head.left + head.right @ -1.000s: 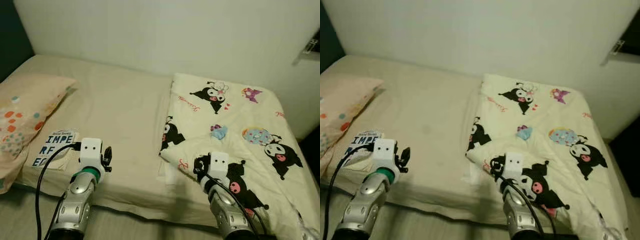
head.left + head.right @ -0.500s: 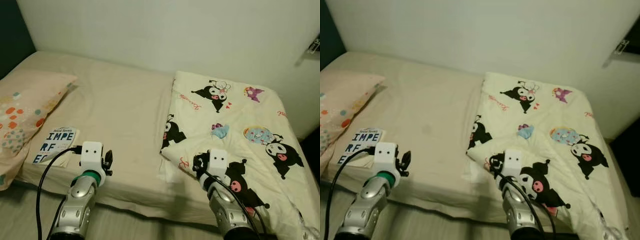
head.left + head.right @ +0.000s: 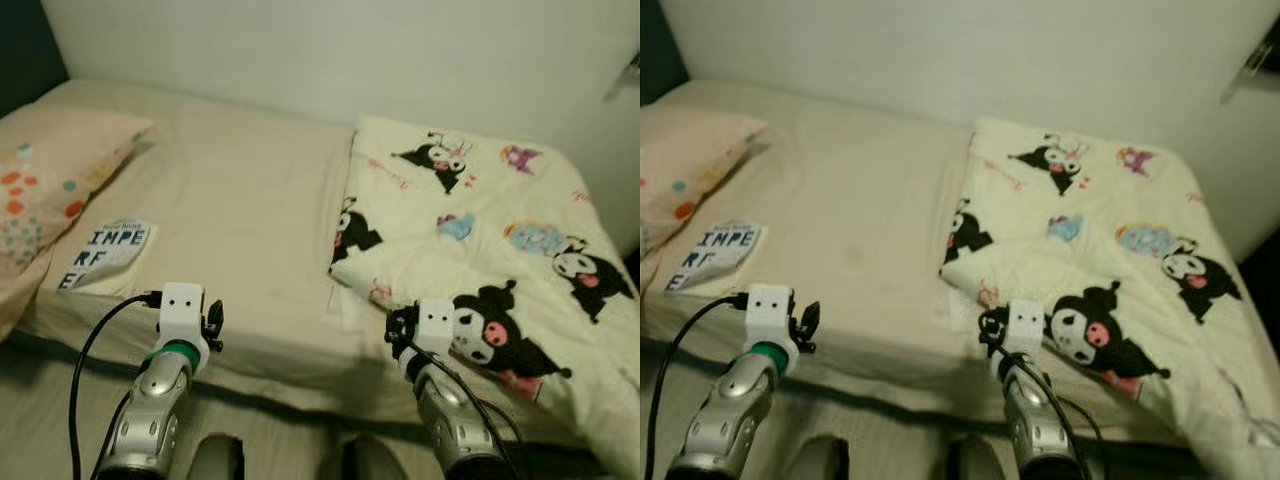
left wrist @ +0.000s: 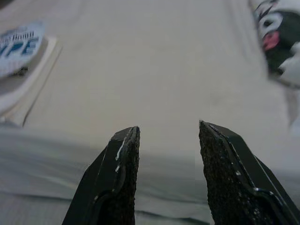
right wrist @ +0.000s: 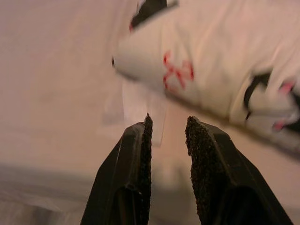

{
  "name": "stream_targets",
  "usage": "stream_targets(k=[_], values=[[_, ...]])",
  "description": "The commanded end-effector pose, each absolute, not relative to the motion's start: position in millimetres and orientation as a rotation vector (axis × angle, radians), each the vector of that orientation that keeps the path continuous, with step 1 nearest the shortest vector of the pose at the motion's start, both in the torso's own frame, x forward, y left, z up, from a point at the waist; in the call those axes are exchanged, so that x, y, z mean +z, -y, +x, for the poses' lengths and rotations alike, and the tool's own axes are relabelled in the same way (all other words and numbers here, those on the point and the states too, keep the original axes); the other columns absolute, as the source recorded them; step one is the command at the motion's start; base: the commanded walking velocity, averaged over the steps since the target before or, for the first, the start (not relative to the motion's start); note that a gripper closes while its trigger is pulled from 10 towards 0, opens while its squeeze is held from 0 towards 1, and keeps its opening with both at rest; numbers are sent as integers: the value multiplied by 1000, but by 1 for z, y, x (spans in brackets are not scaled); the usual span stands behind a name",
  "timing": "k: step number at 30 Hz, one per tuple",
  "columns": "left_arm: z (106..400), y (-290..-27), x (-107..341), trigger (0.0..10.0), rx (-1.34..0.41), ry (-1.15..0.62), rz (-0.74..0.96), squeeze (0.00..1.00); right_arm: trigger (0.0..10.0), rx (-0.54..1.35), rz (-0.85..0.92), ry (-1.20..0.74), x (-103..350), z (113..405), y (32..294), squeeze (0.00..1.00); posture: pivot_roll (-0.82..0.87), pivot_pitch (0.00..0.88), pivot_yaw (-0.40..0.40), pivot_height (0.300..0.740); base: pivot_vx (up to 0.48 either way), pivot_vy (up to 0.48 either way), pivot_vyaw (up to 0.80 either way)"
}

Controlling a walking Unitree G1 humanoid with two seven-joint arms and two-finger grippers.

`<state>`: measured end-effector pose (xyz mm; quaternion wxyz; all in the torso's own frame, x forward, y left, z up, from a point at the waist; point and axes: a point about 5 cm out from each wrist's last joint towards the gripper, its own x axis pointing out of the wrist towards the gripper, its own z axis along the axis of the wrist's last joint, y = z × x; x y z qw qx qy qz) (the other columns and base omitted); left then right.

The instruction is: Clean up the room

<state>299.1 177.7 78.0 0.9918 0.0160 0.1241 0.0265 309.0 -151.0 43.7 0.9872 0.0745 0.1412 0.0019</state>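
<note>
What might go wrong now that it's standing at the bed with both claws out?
The right gripper, open near the folded blanket, might snag several layers and drag the whole blanket off. The book lies near the mattress edge beside the pillow; a clumsy reach by the left gripper may push it off.

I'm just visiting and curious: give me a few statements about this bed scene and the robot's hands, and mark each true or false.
1. A book lies on the bed beside the pillow. True.
2. The cartoon-print blanket covers the whole bed. False: it covers the robot's right part; the beige sheet is bare on the left.
3. The right gripper grips the blanket. False: its fingers are apart, holding nothing.
4. The left gripper is open over the bed's edge. True.
5. The book is held by the left gripper. False: it lies on the sheet, apart from it.
</note>
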Motion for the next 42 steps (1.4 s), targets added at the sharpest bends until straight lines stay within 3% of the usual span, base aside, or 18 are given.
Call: stream_targets(k=[1, 10, 21, 26, 27, 28, 42], values=[[298, -177, 75, 10000, 53, -260, 41, 0, 10000, -9, 155, -298, 40, 307, 154, 0, 74, 4, -13, 585, 0, 0, 0], [301, -180, 79, 10000, 54, -240, 68, 0, 10000, 31, 126, -279, 51, 323, 151, 0, 77, 7, -13, 560, 0, 0, 0], [298, -188, 76, 10000, -1, -214, 196, 0, 10000, 59, 109, -280, 60, 340, 139, 0, 91, 32, -14, 560, 0, 0, 0], [280, -196, 65, 10000, -57, -210, 306, 0, 10000, 83, 109, -264, 73, 354, 131, 0, 102, 62, -15, 560, 0, 0, 0], [275, -199, 63, 10000, -65, -204, 335, 0, 10000, 93, 121, -252, 77, 357, 128, 804, 109, 73, -18, 560, 0, 0, 0], [271, -203, 61, 10000, -64, -197, 345, 0, 10000, 105, 130, -241, 80, 359, 125, 1000, 114, 78, -19, 560, 0, 0, 0], [234, -215, 60, 10000, -61, -97, 330, 0, 10000, 225, 65, -267, 82, 362, 96, 1000, 149, 159, -36, 560, 0, 0, 0]])
